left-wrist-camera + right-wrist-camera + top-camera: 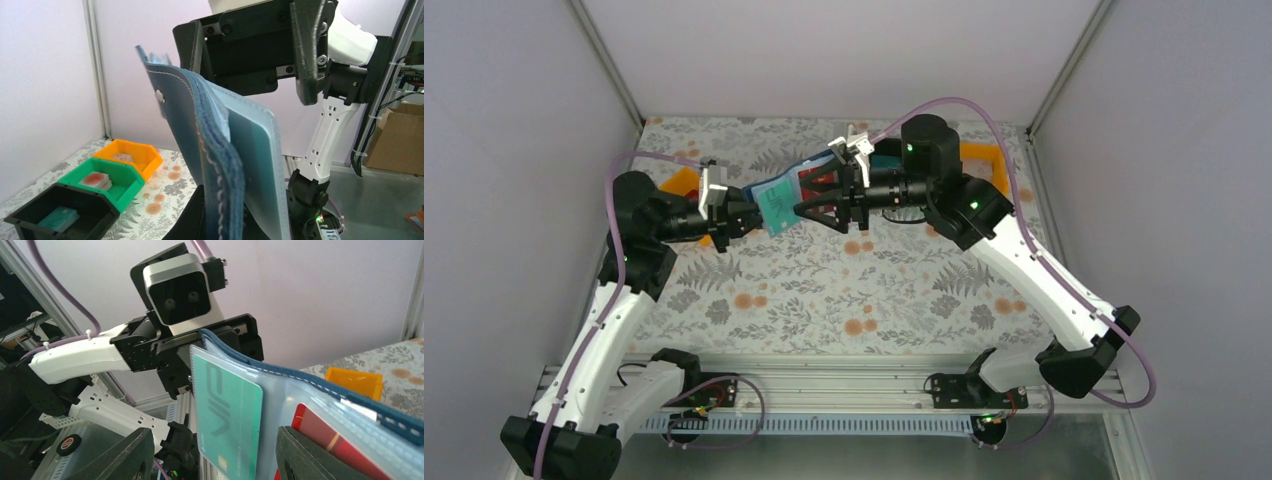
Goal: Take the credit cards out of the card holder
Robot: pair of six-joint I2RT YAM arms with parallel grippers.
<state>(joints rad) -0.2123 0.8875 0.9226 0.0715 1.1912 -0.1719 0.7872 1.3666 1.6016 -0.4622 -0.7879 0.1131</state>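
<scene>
Half-open right end effector straddles teal card; left end effector clamps card holder.

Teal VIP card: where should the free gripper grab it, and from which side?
Probably the near end of the teal card, between the fingers of the open right gripper: come from that side, along its length. It is thin and flat, and the left gripper holds the card holder by the far edge.

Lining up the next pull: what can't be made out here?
Left wrist view: the card holder hides its own slots and where the left end effector grips.
Right wrist view: the red card is cut off by the bottom edge.
Top view: card count too small to tell.
</scene>
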